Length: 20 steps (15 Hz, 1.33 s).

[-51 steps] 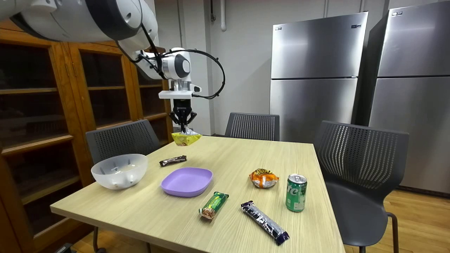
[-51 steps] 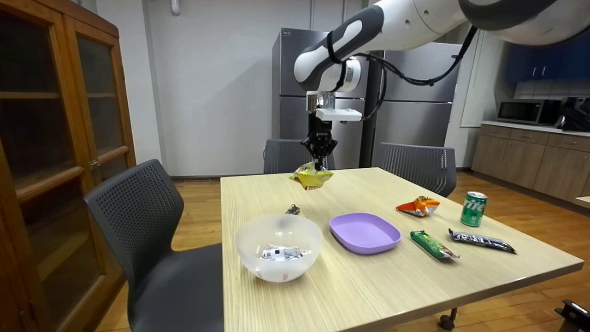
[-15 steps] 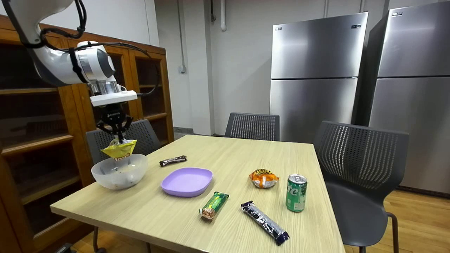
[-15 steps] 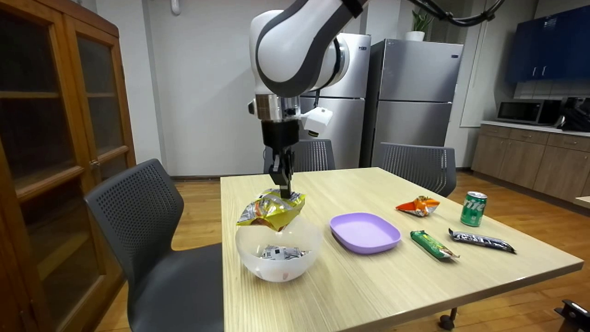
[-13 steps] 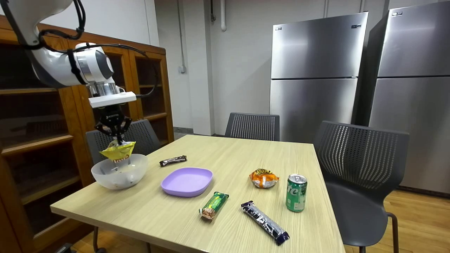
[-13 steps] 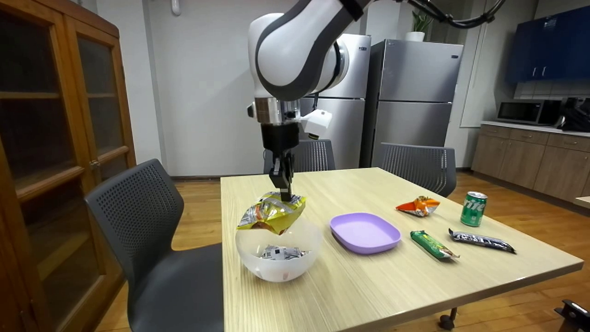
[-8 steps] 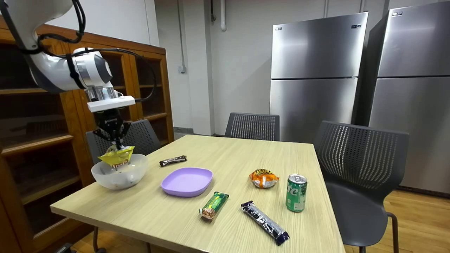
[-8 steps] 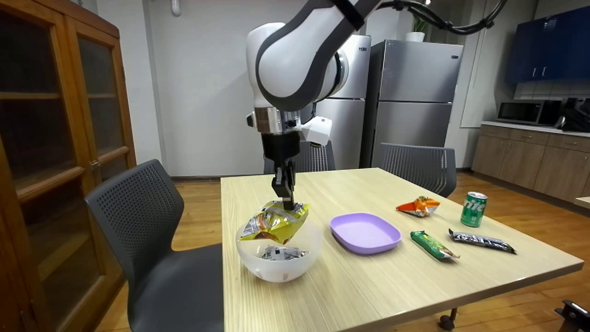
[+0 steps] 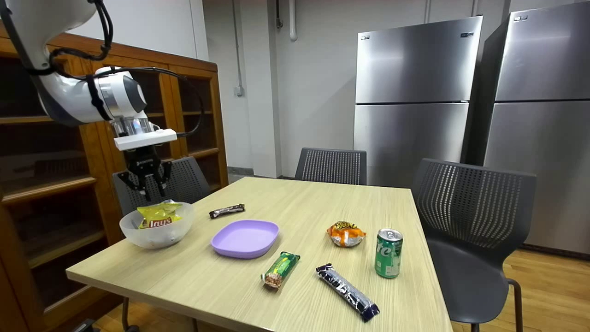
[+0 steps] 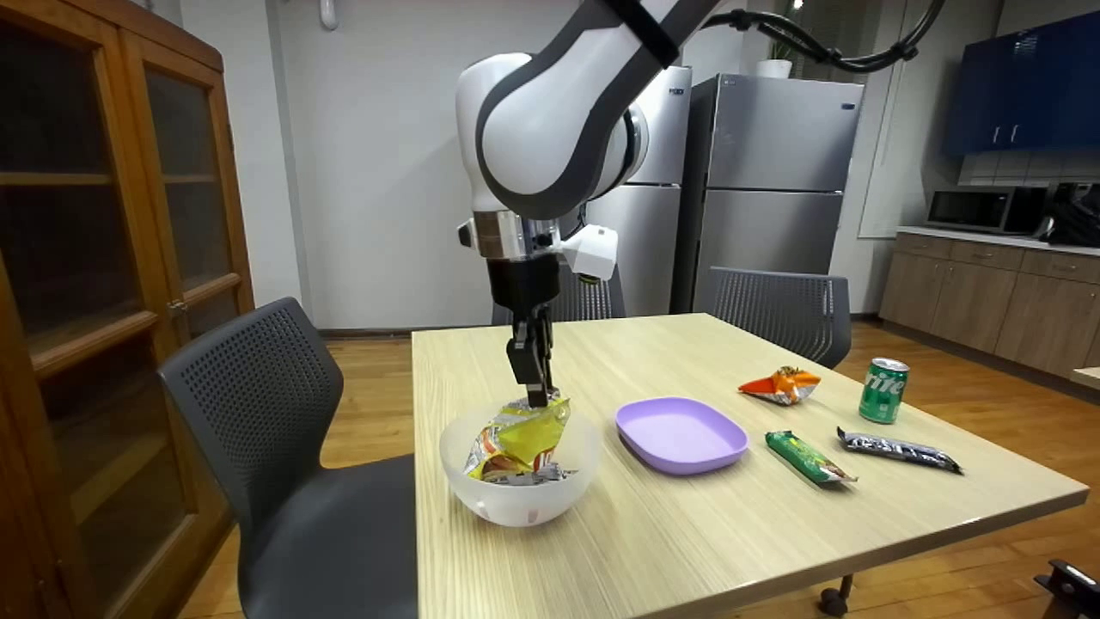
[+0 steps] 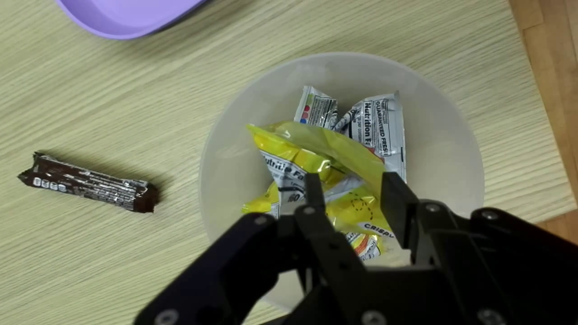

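Observation:
My gripper (image 9: 155, 195) is open and empty just above the translucent white bowl (image 9: 154, 240). In the wrist view its fingers (image 11: 353, 189) stand apart on both sides of part of a yellow Lay's chip bag (image 11: 332, 144). The bag lies tilted in the bowl in both exterior views (image 9: 159, 216) (image 10: 520, 438), its top near the fingertips. I cannot tell whether a finger touches it. White packets with printed labels (image 11: 377, 119) lie under and beside the bag in the bowl. A dark brown bar (image 9: 227, 210) lies on the table near the bowl.
A purple plate (image 9: 245, 239) stands beside the bowl. A green bar (image 9: 281, 269), a dark silver bar (image 9: 347, 292), an orange packet (image 9: 345, 234) and a green can (image 9: 388, 252) are on the table (image 9: 295, 198). Chairs (image 10: 258, 404) surround it; the bowl is near one table edge.
My gripper carried the yellow bag from over the far part of the table to the bowl, lowered it, then opened. The bag dropped from the fingers into the bowl.

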Available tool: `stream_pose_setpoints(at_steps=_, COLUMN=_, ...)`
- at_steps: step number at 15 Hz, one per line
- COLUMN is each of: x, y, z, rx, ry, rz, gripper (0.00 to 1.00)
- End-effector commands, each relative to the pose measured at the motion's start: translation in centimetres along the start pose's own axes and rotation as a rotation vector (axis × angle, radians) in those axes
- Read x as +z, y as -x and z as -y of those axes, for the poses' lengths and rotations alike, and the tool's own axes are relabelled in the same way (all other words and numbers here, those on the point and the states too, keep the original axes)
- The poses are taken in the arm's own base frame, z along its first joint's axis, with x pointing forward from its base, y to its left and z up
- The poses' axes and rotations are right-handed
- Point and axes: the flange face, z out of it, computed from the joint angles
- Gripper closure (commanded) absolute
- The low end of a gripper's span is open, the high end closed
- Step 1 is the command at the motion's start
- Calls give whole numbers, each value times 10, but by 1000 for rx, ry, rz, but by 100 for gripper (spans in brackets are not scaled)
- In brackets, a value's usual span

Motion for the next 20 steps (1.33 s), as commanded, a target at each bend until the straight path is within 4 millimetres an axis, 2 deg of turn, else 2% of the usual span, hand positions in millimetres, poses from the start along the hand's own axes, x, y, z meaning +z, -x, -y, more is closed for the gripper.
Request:
stream_pose_setpoints(at_steps=1, x=-10, y=4, z=-6, rx=-9, ry=13, rz=-11, gripper=30)
stream_pose_setpoints(at_steps=4, x=-11, y=6, z=-23, rx=42, ry=-3, rz=-10, gripper=6)
stream_pose_setpoints(at_steps=5, x=-12, y=8, z=-29, rx=59, ry=-8, rz=-10, gripper=1)
stream_pose_setpoints(at_steps=11, x=-12, y=23, z=-77, rx=187, ry=-30, rz=2, gripper=0)
stream_pose_setpoints(at_steps=12, x=-9, y=25, z=-62, rx=146, ry=-10, rz=-13, gripper=0)
stream_pose_setpoints(at_steps=14, x=-6, y=27, z=-67, rx=155, ry=-13, rz=-11, gripper=0)
stream_pose_setpoints(at_steps=20, x=-5, y=25, z=-64, rx=148, ry=-15, rz=-9, gripper=0)
